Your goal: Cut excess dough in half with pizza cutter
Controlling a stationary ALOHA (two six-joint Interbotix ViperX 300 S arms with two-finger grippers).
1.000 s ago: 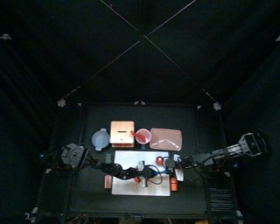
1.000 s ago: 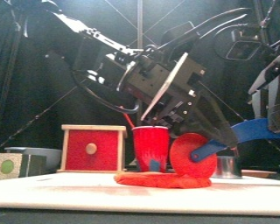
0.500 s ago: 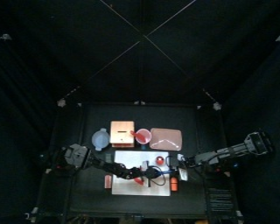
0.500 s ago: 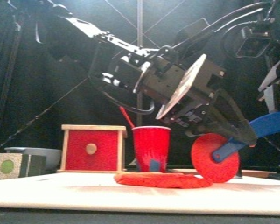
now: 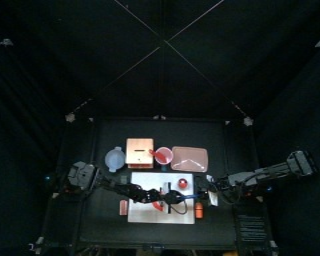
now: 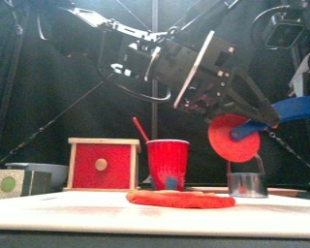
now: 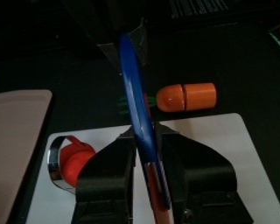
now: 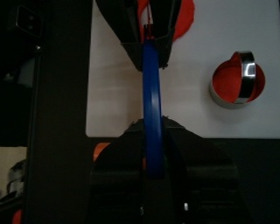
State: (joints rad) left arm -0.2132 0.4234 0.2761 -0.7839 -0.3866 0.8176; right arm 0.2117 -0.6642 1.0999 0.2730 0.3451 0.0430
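handle (image 8: 152, 105): blue, thin, edge-on, running from between the right gripper's (image 8: 152, 153) jaws across the board
right gripper: jaws closed on the handle's near end
left gripper (image 8: 154, 22): at the handle's far end, the handle between its jaws
board (image 8: 201, 87): white
tin (image 8: 233, 80): round, metal, red inside, on the board beside the handle

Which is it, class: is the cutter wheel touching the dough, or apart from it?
Apart. The front view shows the cutter wheel hanging in the air, with a clear gap above the dough lying flat on the table.
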